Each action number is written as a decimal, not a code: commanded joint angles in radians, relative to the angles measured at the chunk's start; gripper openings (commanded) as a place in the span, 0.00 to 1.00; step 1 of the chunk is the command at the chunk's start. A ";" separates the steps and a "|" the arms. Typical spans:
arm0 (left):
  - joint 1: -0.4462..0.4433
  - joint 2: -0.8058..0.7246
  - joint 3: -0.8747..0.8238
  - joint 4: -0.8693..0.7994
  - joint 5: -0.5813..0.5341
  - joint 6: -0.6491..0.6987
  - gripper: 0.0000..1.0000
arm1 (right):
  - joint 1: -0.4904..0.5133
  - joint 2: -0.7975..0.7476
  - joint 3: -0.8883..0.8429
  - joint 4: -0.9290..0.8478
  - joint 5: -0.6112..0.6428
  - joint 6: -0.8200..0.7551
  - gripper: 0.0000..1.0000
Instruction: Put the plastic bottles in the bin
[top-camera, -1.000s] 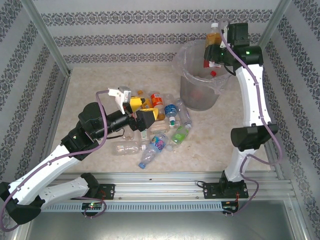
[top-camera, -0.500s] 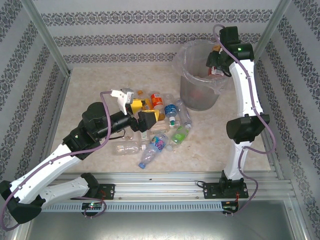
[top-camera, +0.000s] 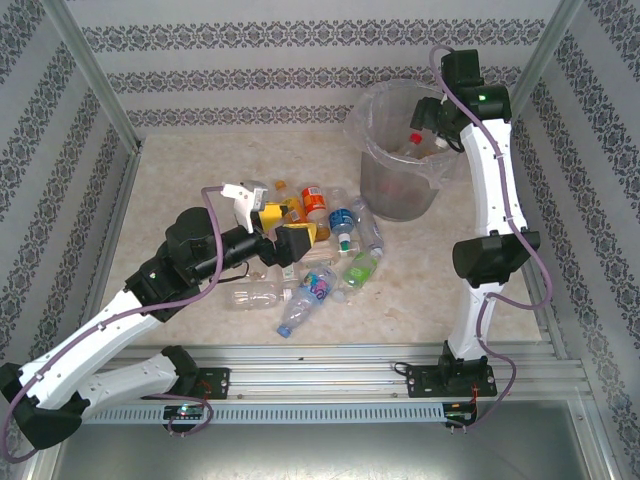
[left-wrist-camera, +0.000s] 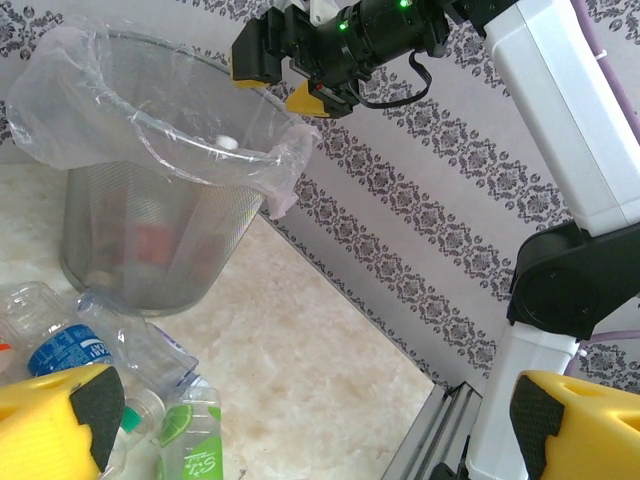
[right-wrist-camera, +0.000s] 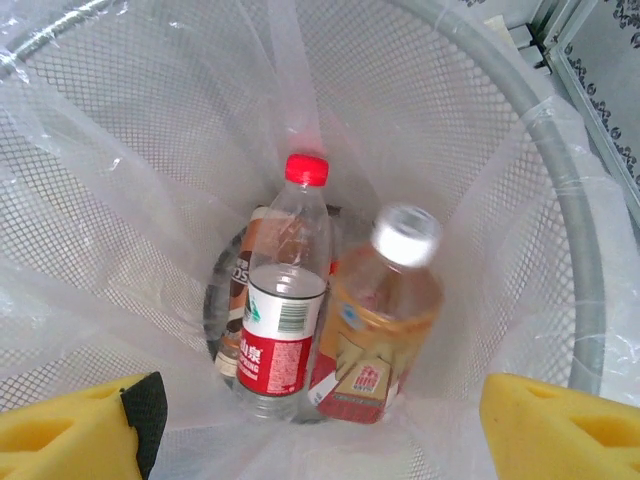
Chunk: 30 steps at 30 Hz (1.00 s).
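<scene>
Though print illegible, red-labelled bottle (right-wrist-camera: 283, 310) and orange-labelled bottle (right-wrist-camera: 385, 315) inside bin (right-wrist-camera: 585, 250); left fingers (left-wrist-camera: 45, 430) and right fingers (right-wrist-camera: 65, 430) apart.

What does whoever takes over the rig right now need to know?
Left gripper: open, empty, over the heap of plastic bottles on the table, left of the bin.
Right gripper: open, empty, above the bin's mouth.
Done: at least a red-capped bottle and a white-capped bottle are in the bin.
Left: every bottle in the heap.
</scene>
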 joint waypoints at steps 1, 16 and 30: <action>-0.014 -0.019 -0.016 -0.018 -0.009 0.022 1.00 | -0.002 -0.011 0.028 -0.010 -0.001 -0.004 0.82; -0.014 -0.037 -0.006 -0.233 -0.091 0.162 1.00 | 0.086 -0.358 -0.379 0.208 -0.050 -0.176 0.82; -0.013 -0.017 0.025 -0.602 -0.242 0.096 1.00 | 0.241 -0.807 -0.962 0.365 -0.345 -0.121 0.82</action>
